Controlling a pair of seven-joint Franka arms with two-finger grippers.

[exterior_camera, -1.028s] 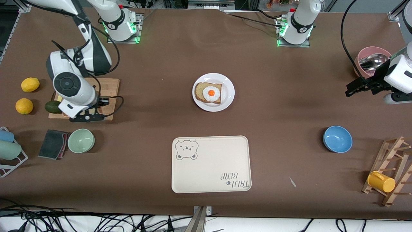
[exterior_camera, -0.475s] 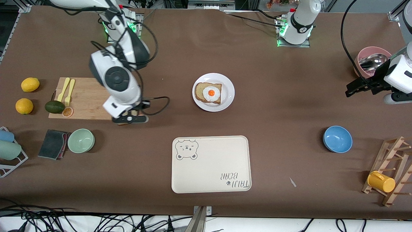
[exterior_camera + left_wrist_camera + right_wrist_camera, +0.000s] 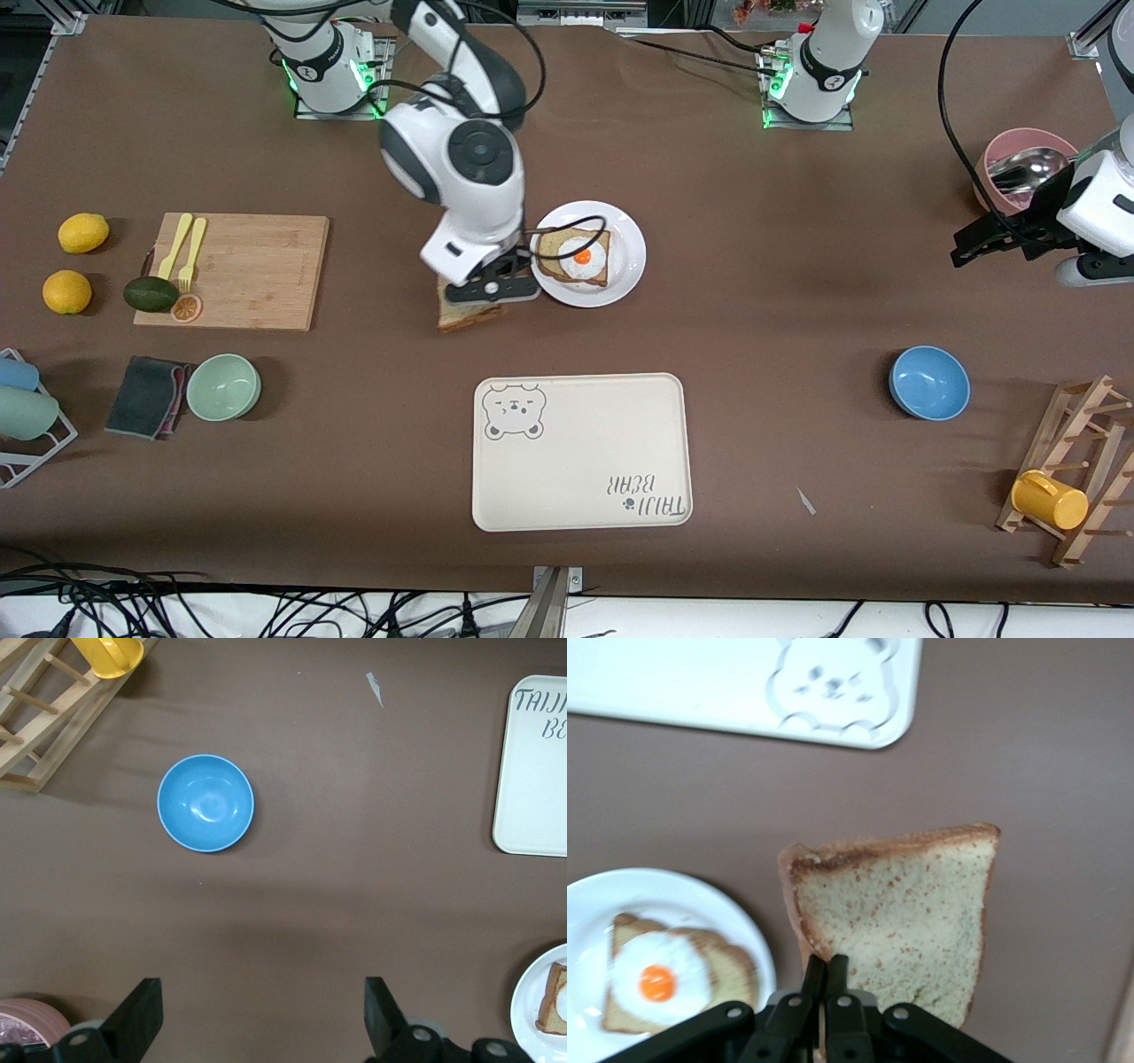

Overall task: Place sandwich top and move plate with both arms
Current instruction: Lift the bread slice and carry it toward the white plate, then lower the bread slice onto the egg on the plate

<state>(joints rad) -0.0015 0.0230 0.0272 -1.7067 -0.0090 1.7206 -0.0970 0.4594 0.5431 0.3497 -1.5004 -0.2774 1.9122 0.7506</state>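
Right pincer (image 3: 485, 297) pinches the bread slice (image 3: 468, 315) above the tabletop (image 3: 753, 354), just beside the plate (image 3: 625, 266). Left pincer (image 3: 257, 1028) waits, spread.

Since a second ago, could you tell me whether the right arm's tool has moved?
Yes. The right tool, shut on the sandwich top, has travelled from over the cutting board to just beside the plate.
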